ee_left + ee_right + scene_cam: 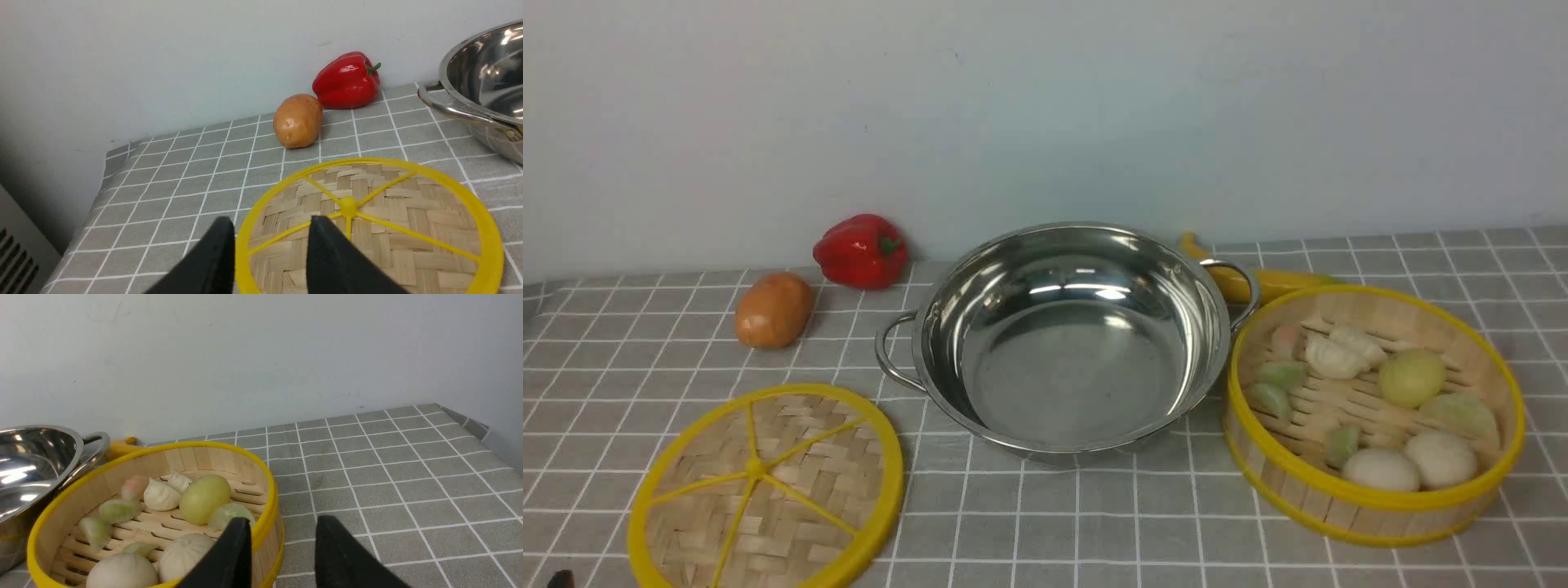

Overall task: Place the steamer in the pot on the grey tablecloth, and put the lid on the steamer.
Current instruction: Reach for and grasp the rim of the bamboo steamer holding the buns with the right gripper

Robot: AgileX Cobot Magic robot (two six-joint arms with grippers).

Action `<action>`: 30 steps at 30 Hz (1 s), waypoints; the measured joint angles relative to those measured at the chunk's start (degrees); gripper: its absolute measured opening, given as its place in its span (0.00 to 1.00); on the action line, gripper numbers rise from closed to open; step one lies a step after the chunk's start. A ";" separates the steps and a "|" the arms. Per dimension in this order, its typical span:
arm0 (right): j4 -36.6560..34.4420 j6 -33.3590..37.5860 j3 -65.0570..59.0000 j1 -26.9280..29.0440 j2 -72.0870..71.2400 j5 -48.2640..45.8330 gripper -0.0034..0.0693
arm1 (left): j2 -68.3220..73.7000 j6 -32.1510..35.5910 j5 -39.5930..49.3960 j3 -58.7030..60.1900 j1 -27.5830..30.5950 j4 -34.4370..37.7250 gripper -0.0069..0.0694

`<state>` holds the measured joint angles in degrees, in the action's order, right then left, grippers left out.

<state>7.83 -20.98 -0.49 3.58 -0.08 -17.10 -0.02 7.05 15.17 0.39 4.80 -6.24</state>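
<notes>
Hidden and cropped
The banana (pixel 1286 282) lies mostly hidden behind the pot (pixel 1062 343) and steamer (pixel 1372 510); the lid (pixel 768 490) runs off the front view's lower edge; a dark speck (pixel 560 578) there is too small to identify.

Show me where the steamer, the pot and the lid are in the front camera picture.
steamer (pixel 1372 514): front view, on its near bamboo wall.
pot (pixel 1070 376): front view, on its bare inner floor.
lid (pixel 756 467): front view, on the yellow hub where the spokes meet.
</notes>
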 joint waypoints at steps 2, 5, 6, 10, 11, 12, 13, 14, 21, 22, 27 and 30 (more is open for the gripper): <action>0.00 0.00 0.00 0.00 0.00 0.00 0.38 | 0.00 0.00 0.00 0.00 0.00 0.00 0.41; 0.00 0.00 0.00 0.00 0.00 0.00 0.38 | 0.00 0.00 0.00 0.00 0.00 0.00 0.41; 0.00 0.00 0.00 0.00 0.00 0.00 0.38 | 0.00 0.00 0.00 0.00 0.00 0.00 0.41; 0.00 0.00 0.00 0.00 0.00 0.00 0.38 | 0.00 0.00 0.00 0.00 0.00 0.00 0.41; 0.00 0.00 0.00 0.00 0.00 0.00 0.38 | 0.00 0.00 0.00 0.00 0.00 0.00 0.41; 0.00 0.00 0.00 0.00 0.00 0.00 0.38 | 0.00 0.00 0.00 0.00 0.00 0.00 0.41; 0.00 0.00 0.00 0.00 0.00 0.00 0.38 | 0.00 0.00 0.00 0.00 0.00 0.00 0.41; 0.00 0.00 0.00 0.00 0.00 0.00 0.38 | 0.00 0.00 0.00 0.00 0.00 0.00 0.41; 0.00 0.00 0.00 0.00 0.00 0.00 0.38 | 0.00 0.00 0.00 0.00 0.00 0.00 0.41; 0.00 0.00 0.00 0.00 0.00 0.00 0.38 | 0.00 0.00 0.00 0.00 0.00 0.00 0.41; 0.00 0.00 0.00 0.00 0.00 0.00 0.38 | 0.00 0.00 0.00 0.00 0.00 0.00 0.41; -0.55 -0.19 0.00 0.00 0.00 0.41 0.38 | 0.00 -0.32 0.00 0.00 0.00 1.46 0.41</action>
<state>7.28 -21.17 -0.49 3.58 -0.08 -16.69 -0.02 6.74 15.17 0.39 4.80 -4.77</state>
